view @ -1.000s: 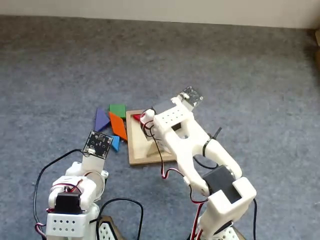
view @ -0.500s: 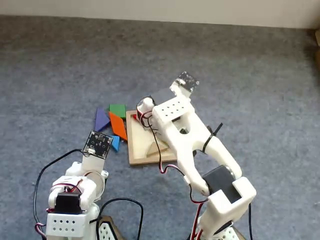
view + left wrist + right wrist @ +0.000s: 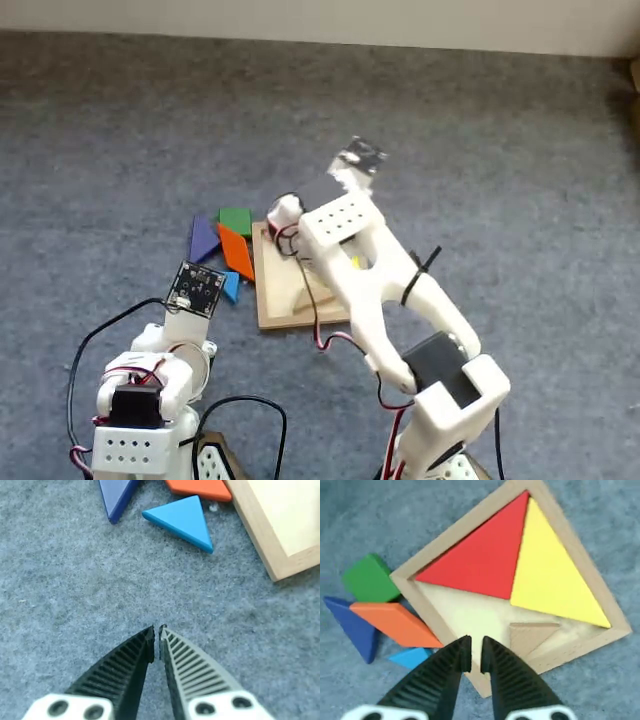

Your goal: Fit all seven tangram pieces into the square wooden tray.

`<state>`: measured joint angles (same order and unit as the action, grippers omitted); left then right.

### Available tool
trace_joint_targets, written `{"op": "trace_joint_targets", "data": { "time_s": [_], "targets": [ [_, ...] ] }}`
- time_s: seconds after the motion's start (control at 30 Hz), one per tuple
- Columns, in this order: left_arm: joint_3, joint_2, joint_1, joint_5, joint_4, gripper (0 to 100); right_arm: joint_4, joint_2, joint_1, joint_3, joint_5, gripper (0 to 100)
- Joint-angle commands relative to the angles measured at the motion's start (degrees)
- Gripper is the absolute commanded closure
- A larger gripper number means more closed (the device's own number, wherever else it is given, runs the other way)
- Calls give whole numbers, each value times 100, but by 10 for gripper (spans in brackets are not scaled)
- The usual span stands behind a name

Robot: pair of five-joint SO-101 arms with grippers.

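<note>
The square wooden tray point(image 3: 442, 625) holds a red triangle point(image 3: 480, 562), a yellow triangle point(image 3: 550, 580) and a small wood-coloured triangle point(image 3: 530, 635). My right gripper point(image 3: 472, 655) hangs above the tray's bare part near one rim, shut, with nothing in it. Outside the tray lie a green square point(image 3: 236, 221), a dark blue triangle point(image 3: 203, 238), an orange parallelogram point(image 3: 236, 250) and a light blue triangle point(image 3: 182, 520). My left gripper point(image 3: 156, 632) is shut and empty over the carpet, short of the light blue triangle. The right arm point(image 3: 345, 235) hides much of the tray point(image 3: 300, 320) in the high view.
Grey carpet covers the whole table. The loose pieces cluster against the tray's left side, with the tray corner point(image 3: 275, 525) close to the light blue triangle. Open carpet lies to the left, far side and right of the tray.
The right arm has edged slightly further across the tray. The left arm has stayed still.
</note>
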<state>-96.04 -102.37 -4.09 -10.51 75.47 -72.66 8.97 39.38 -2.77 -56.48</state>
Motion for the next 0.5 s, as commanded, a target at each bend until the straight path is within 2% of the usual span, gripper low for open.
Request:
{"op": "trace_joint_targets", "data": {
  "time_s": [0.0,0.2,0.47],
  "targets": [
    [-110,-145,40,44,26,954,356,-224,418,-127,334,994],
    [-110,-145,40,44,26,954,998,40,585,-488,308,994],
    [-110,-145,40,44,26,954,980,488,4,-954,334,994]
  ]
}}
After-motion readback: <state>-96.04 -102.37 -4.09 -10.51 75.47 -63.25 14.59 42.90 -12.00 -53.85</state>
